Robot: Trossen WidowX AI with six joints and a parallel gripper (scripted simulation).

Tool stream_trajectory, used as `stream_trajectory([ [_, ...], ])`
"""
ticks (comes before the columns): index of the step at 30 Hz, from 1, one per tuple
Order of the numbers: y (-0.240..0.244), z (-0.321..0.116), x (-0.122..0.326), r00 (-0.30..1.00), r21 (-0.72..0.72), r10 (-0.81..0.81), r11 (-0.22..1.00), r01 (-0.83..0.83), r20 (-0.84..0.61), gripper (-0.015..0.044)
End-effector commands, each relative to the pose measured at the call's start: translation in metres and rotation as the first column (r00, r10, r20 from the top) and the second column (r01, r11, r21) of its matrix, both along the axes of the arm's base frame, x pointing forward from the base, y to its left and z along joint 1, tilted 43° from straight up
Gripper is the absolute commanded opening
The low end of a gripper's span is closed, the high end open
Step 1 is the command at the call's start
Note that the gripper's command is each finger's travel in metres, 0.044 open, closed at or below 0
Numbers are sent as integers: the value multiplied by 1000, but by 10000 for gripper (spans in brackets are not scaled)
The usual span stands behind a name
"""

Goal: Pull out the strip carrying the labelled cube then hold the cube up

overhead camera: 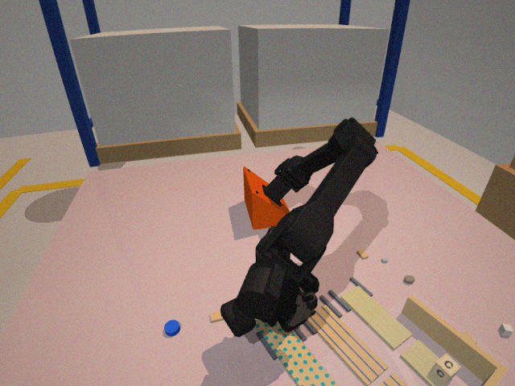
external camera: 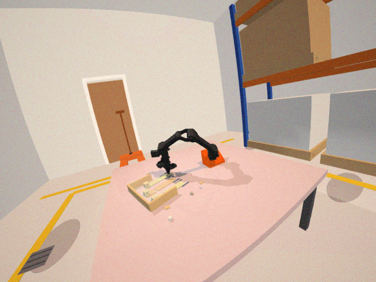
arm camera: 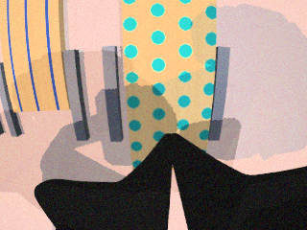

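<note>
My gripper (external camera: 168, 173) (arm camera: 171, 140) is shut and empty, its fingertips pointing down over the outer end of the teal-dotted strip (overhead camera: 305, 361) (external camera: 158, 180) (arm camera: 158, 50). Contact cannot be told. The visible part of that strip is unbroken; its inner end is outside the top view. The blue-striped strip (overhead camera: 349, 344) (arm camera: 35, 48) shows a gap before its inner piece (overhead camera: 391, 380). The plain yellowish strip (overhead camera: 376, 318) is also split from its inner piece (overhead camera: 417, 358), which bears a cube marked C (overhead camera: 445, 370). The exterior view shows cubes on the strips' inner ends, the far one (external camera: 146, 184) unreadable.
A low wooden tray wall (overhead camera: 451, 336) (external camera: 164, 197) surrounds the inner ends. Short slate rails (overhead camera: 266, 345) (arm camera: 220, 93) flank the strips. A blue disc (overhead camera: 171, 327), small wooden block (overhead camera: 215, 317), brown pebble (overhead camera: 409, 279) and white cube (overhead camera: 505, 330) lie around.
</note>
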State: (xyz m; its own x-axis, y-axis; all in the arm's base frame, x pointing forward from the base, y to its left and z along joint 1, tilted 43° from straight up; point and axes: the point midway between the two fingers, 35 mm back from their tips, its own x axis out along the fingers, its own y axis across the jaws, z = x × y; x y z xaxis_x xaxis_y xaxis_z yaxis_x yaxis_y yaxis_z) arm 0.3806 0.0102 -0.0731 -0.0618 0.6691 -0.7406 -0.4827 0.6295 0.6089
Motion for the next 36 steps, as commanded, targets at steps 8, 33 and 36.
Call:
stream_trajectory([
  [8, -5, -9, -22, 1000, -3, 10, 1000, -10, -21, 0],
  [33, -20, -19, -55, 1000, -5, 10, 1000, -10, -22, 0],
  [36, -22, -20, -59, 1000, -5, 10, 1000, -10, -22, 0],
])
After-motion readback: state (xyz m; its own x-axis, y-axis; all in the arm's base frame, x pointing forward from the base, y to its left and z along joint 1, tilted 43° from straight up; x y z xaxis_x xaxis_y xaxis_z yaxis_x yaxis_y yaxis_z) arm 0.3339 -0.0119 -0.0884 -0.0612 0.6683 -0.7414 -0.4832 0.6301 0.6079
